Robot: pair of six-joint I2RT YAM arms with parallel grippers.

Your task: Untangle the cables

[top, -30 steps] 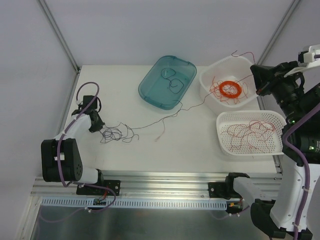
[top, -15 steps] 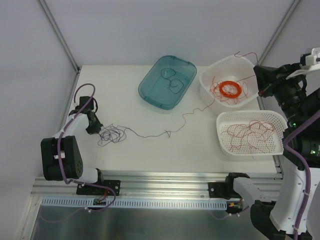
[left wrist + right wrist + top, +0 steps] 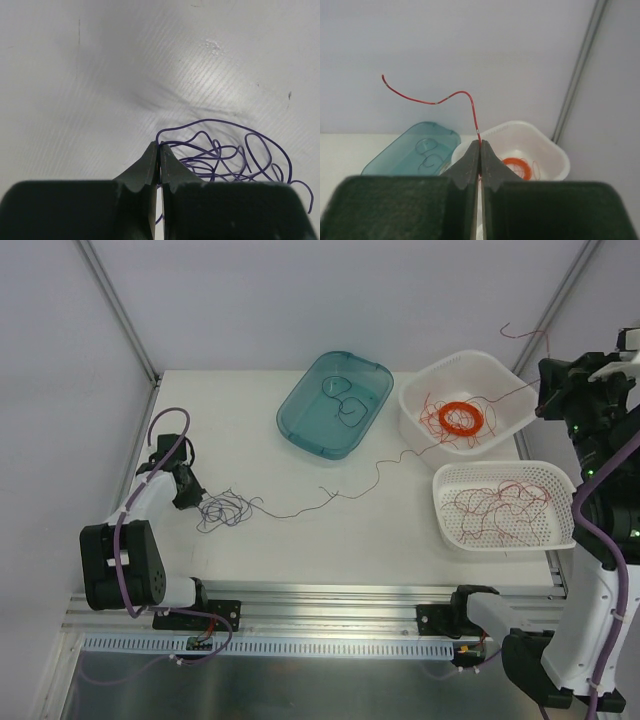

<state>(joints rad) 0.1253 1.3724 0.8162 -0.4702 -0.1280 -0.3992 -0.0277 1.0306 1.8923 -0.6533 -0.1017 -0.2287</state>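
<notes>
While the two arms are standing well apart, we are gripping one strand of the cables in each pincer so that a pull can draw them away from each other. The left pincer [image 3: 160,148] is sitting low at the left of the tabletop [image 3: 400,540], jaws pressed together on a dark wire [image 3: 215,160] whose loose loops are lying just beside it. We judge this grip is anchoring that end. From those loops a single strand [image 3: 335,496] is trailing across toward the white tub [image 3: 420,380].

The right pincer [image 3: 480,146] is hanging high by the tub's right side, jaws clamped on a red wire [image 3: 435,103]. Its free end is curling upward and the rest is running across the tub and on over the table to the loops by the left pincer. The lift, we judge, is meant to tease that wire out. Seemingly sorted lengths are lying in the teal tray [image 3: 372,375] and the basket [image 3: 500,468].
</notes>
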